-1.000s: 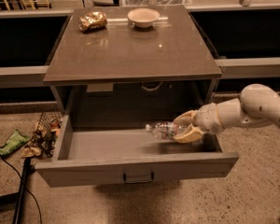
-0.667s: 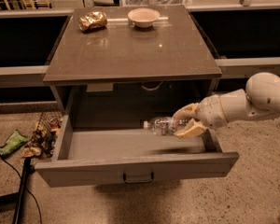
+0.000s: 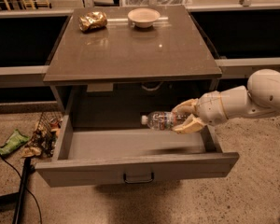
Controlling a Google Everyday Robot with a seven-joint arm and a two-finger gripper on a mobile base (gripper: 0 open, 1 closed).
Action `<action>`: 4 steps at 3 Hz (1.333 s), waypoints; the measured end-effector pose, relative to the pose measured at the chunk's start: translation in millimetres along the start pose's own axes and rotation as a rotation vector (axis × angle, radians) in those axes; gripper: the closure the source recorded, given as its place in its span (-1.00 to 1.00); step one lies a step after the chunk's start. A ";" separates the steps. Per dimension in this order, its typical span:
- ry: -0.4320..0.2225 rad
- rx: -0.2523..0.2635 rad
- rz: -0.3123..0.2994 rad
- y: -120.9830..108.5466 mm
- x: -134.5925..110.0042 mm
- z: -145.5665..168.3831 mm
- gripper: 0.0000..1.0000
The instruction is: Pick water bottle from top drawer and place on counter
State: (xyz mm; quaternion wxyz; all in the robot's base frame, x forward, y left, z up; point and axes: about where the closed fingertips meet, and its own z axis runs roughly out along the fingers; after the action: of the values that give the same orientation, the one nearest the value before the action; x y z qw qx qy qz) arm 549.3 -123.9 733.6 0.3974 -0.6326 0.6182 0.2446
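Note:
The water bottle [image 3: 161,120] lies sideways in the air, its pale cap pointing left, lifted above the floor of the open top drawer [image 3: 135,171]. My gripper [image 3: 186,116] comes in from the right on a white arm and is shut on the bottle's right end, fingers above and below it. The bottle hangs below the counter's front edge, over the right half of the drawer. The counter [image 3: 130,45] is the glossy brown slab on top of the cabinet, behind and above the bottle.
A gold foil bag [image 3: 93,20] and a pale bowl [image 3: 143,17] sit at the counter's back. Scattered litter [image 3: 43,135] and a black cable [image 3: 19,195] lie on the floor left of the drawer. A metal pull handle [image 3: 138,177] sits on the drawer front.
My gripper has lifted the bottle up from the drawer floor and a little left; it now hangs clear above the drawer.

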 end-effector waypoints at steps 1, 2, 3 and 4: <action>-0.019 0.062 -0.082 -21.9 -60.3 -24.7 1.00; -0.040 0.206 -0.127 -70.6 -137.9 -63.2 1.00; -0.071 0.305 -0.112 -109.3 -164.7 -76.1 1.00; -0.072 0.305 -0.112 -109.4 -164.9 -75.6 1.00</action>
State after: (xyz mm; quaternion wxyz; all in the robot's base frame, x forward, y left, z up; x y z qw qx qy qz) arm 623.2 -96.6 930.3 0.5236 -0.5893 0.5973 0.1478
